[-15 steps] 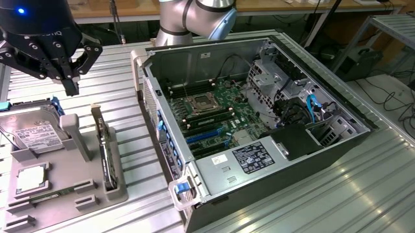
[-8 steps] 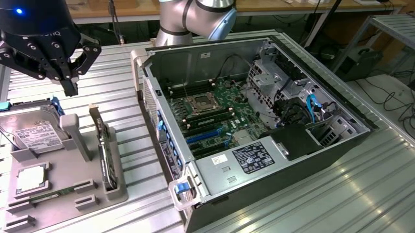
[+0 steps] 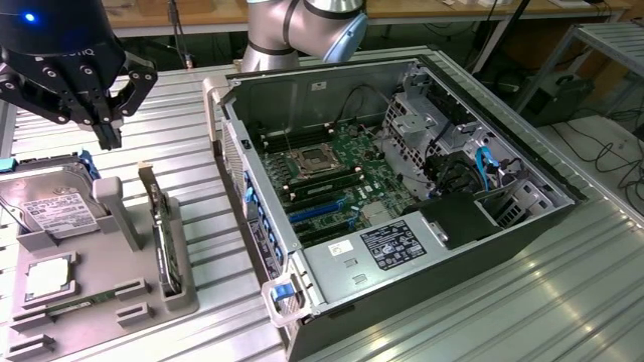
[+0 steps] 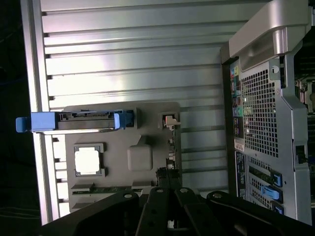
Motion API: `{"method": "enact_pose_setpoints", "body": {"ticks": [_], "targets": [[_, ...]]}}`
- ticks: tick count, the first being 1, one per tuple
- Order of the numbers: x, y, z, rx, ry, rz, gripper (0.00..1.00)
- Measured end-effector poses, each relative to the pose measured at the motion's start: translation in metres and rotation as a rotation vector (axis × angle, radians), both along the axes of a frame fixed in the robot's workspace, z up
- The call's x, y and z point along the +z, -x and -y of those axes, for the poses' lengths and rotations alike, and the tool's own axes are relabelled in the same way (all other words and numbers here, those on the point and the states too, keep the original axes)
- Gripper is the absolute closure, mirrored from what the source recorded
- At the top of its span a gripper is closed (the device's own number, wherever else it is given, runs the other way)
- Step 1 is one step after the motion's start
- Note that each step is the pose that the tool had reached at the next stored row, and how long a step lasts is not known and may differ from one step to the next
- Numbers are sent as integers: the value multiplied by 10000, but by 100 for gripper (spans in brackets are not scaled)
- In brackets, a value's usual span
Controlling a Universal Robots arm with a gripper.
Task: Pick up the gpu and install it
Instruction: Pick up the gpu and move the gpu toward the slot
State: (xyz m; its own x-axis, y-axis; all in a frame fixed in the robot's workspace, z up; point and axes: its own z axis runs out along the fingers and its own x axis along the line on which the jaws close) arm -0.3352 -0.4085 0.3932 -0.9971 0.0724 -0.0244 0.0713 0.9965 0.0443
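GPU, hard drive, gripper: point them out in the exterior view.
gpu [image 3: 161, 234]: exterior view, upper edge of the upright card.
hard drive [image 3: 59, 211]: exterior view, its white label.
gripper [image 3: 108, 136]: exterior view, tips of the shut fingers.

Shows ribbed silver on the bench [image 3: 563, 302], grey on the tray [image 3: 186, 296], green on the motherboard [image 3: 357, 177], black on the gpu [image 3: 161, 234].

Arm [image 3: 286, 34]: silver-grey round tube segments, smooth metallic sheen. Pale blue cap [image 3: 348, 38] at 3 o'clock of joint.
Gripper [image 3: 108, 142]: matte black, bulky rounded body. Small blue light [image 3: 30, 16] glowing at 11 o'clock of body. Faint grey lettering [image 3: 65, 53] across front, not fully readable.
Fingers [image 3: 105, 121]: black bar links, round pivot pins at joints.
Wrist view: black links, silver screw heads [image 4: 156, 191] set in them.
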Motion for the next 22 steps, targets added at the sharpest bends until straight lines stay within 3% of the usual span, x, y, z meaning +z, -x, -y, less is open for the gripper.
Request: {"method": "enact_pose_setpoints", "body": {"ticks": [2, 3, 7, 8, 10, 11, 14, 18, 22], "targets": [[0, 0, 0, 0, 0, 0, 76], [0, 0, 0, 0, 0, 0, 76], [0, 0, 0, 0, 0, 0, 58], [0, 0, 0, 0, 0, 0, 58], [-2, 0, 0, 5, 1, 0, 46], [-17, 0, 0, 34, 2, 0, 34], [-73, 0, 14, 119, 5, -13, 34], [-145, 0, 89, 143, 5, -17, 34], [-188, 0, 97, 141, 6, -18, 34]]}}
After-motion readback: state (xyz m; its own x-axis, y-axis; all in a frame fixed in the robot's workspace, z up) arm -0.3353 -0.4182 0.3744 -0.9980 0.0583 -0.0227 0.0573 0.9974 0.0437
